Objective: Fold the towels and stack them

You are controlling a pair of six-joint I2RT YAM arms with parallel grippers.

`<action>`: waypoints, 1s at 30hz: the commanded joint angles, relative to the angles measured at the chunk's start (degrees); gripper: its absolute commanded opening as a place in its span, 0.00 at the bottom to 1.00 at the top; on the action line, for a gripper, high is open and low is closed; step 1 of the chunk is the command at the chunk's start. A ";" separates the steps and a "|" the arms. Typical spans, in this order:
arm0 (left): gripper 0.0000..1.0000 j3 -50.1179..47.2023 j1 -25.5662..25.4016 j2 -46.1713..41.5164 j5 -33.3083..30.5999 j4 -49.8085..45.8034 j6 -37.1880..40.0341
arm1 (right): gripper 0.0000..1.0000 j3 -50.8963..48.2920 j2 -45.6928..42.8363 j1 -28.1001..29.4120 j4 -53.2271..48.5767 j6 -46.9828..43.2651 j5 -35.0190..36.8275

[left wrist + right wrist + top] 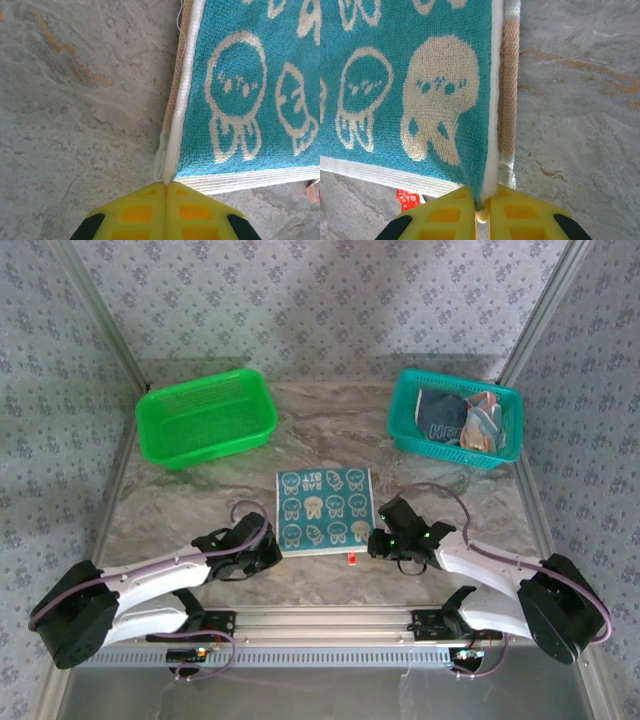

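Left hand [165, 186] and right hand [481, 200] each pinch a near corner of the towel [325, 508] (lying flat): lift together, fold squarely.

The teal towel [325, 508] lies flat between my left gripper [272, 556] and my right gripper [373, 543], covering the near centre of the table [170, 510]. Bare marble lies open on either side of it and beyond its far edge. Farther back the green basket [215, 450] blocks the left and the teal basket [445, 452], with its crumpled towels [445, 418], the right. An open lane runs between them.
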 commanded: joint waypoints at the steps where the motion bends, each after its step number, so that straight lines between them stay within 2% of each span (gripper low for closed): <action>1: 0.00 2.55 0.00 -0.79 -3.99 -4.38 1.06 | 0.16 1.42 -0.42 0.43 -4.32 0.81 1.89; 6: 0.00 5.84 0.17 0.21 -6.18 -7.16 3.56 | 0.19 1.87 -0.70 0.62 -5.14 0.91 1.87; 13: 0.00 8.22 0.58 5.31 -5.81 -6.76 5.00 | 0.23 1.40 0.36 0.62 -4.83 0.58 1.68; 15: 0.04 8.30 0.63 6.43 -5.03 -6.64 5.13 | 0.24 1.49 0.06 0.66 -5.30 0.46 1.67; 18: 0.06 7.57 0.63 6.87 -4.62 -6.67 4.52 | 0.32 1.49 -1.28 0.68 -6.14 0.24 1.81; 19: 0.09 7.10 0.61 6.74 -4.83 -6.51 4.36 | 0.36 1.58 -1.79 0.71 -6.53 0.28 2.08; 22: 0.15 6.85 0.63 6.30 -5.01 -7.14 4.29 | 0.36 2.03 -3.18 0.70 -7.76 0.16 2.19; 24: 0.25 7.15 0.55 5.79 -4.82 -7.79 4.39 | 0.41 2.74 -4.09 0.68 -8.94 0.01 2.37; 27: 0.40 8.26 0.55 3.98 -4.96 -10.15 5.14 | 0.42 3.87 -5.86 0.75 -10.58 -0.16 2.53; 30: 0.45 10.00 0.56 1.23 -6.11 -14.21 6.29 | 0.42 4.63 -7.64 0.79 -11.06 -0.74 2.96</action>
